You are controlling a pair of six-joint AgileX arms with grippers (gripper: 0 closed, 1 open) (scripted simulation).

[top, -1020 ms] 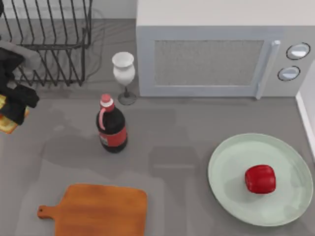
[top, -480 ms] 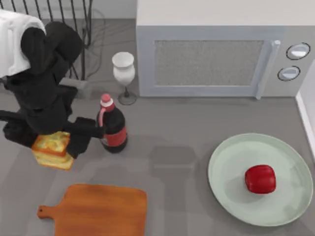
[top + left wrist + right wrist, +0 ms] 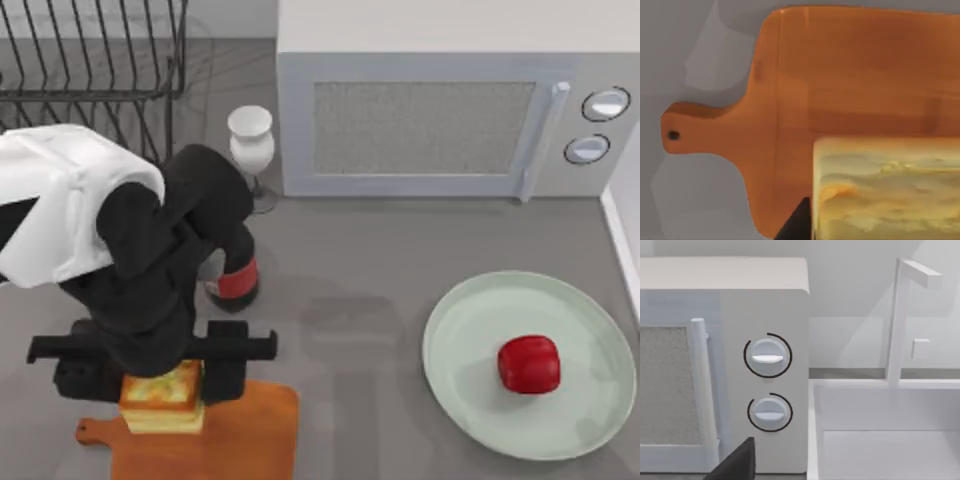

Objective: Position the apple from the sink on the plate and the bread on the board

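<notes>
My left gripper (image 3: pixel 160 392) is shut on the bread (image 3: pixel 160 398), a golden-topped square chunk. It holds the chunk over the near-handle end of the orange-brown board (image 3: pixel 250 435) at the front left. In the left wrist view the bread (image 3: pixel 885 190) sits close against the lens, with the board (image 3: pixel 840 75) and its handle hole beneath; I cannot tell whether they touch. The red apple (image 3: pixel 528 363) lies on the pale green plate (image 3: pixel 470 400) at the right. A dark edge of my right gripper (image 3: pixel 737 462) shows in the right wrist view, which faces the sink (image 3: pixel 890 440).
A dark bottle (image 3: pixel 238 283) stands just behind my left arm, partly covered by it. A white wine glass (image 3: pixel 250 140) and the microwave (image 3: pixel 430 120) stand along the back. A wire dish rack (image 3: pixel 100 60) fills the back left. A faucet (image 3: pixel 900 320) rises over the sink.
My left arm has swung from the table's left edge, past the bottle, toward the front. It carried the bread over the board. The apple and plate have not moved.
</notes>
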